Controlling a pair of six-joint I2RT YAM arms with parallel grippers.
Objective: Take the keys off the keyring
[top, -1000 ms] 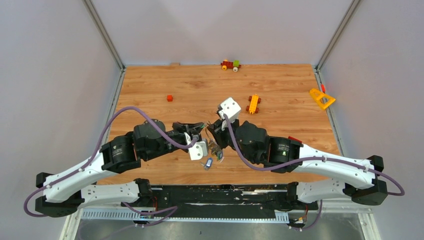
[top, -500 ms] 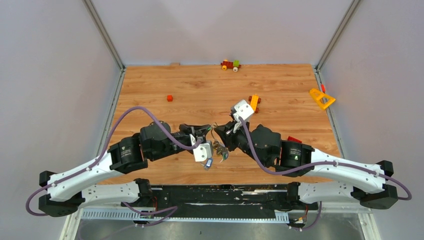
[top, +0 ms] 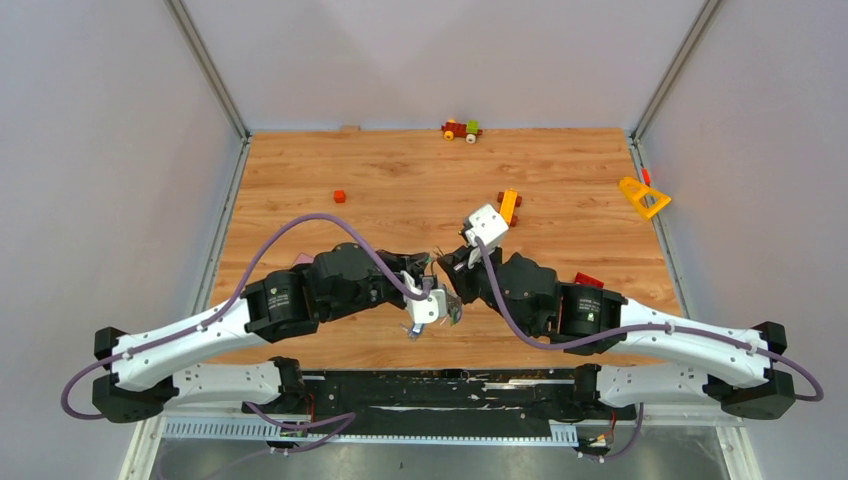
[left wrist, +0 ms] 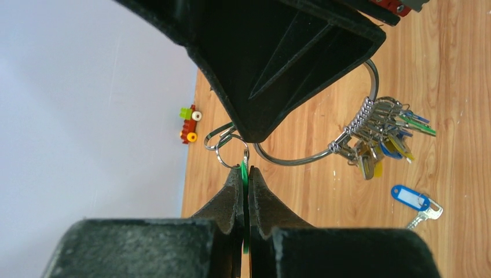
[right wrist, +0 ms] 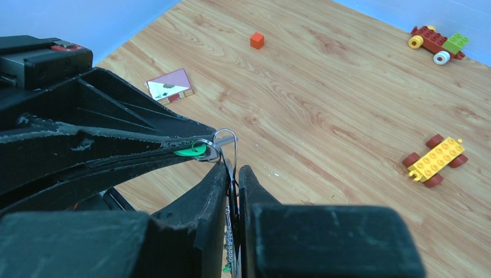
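Note:
The keyring [left wrist: 301, 160] is a thin silver wire loop held above the table. A bunch of keys [left wrist: 382, 136] with blue, green and yellow tags hangs from its right side. My left gripper [left wrist: 244, 169] is shut on a green key tag [left wrist: 244, 174], whose small ring links to the loop. My right gripper [right wrist: 233, 169] is shut on the keyring wire [right wrist: 226, 134], right by the green tag [right wrist: 191, 151]. In the top view the two grippers meet tip to tip [top: 438, 268], with the bunch [top: 447, 312] below them. A loose blue-tagged key [left wrist: 412, 200] lies on the table.
A toy car [top: 461, 130] stands at the far edge. There are also a yellow brick vehicle [top: 508, 206], a red cube [top: 339, 196], a yellow triangle piece [top: 643, 197] at the right edge and a pink card [right wrist: 169, 86]. A red brick [top: 588, 280] lies by my right arm.
My left arm has moved right, toward the right gripper. My right wrist has swung right and turned. The hanging keys have shifted a little to the right with them.

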